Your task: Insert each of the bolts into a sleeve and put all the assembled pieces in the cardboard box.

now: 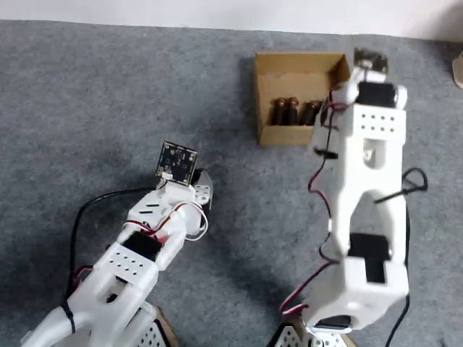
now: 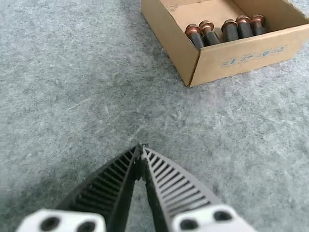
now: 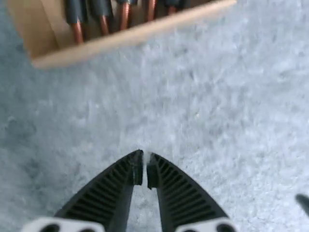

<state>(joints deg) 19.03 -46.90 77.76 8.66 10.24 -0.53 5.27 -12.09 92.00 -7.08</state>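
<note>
Grey felt covers the tabletop [image 1: 87, 108], and a stretch of it lies between the left tool [image 2: 143, 151] and the box [image 2: 241, 58], which sits ahead of that tool and well apart from it. The left tool's fingers are pressed together and hold nothing. The right tool [image 3: 145, 158] is likewise closed on nothing, with a hairline gap at its tips and the box near ahead of it. From above, its arm runs just beside the box. Red and black wires [image 1: 318, 181] trail along both arms. Inside the box, five bolts [image 2: 228, 24] lie side by side against the wall nearest the left tool. Each is seated in a dark sleeve [image 2: 231, 35], with its copper head showing.
</note>
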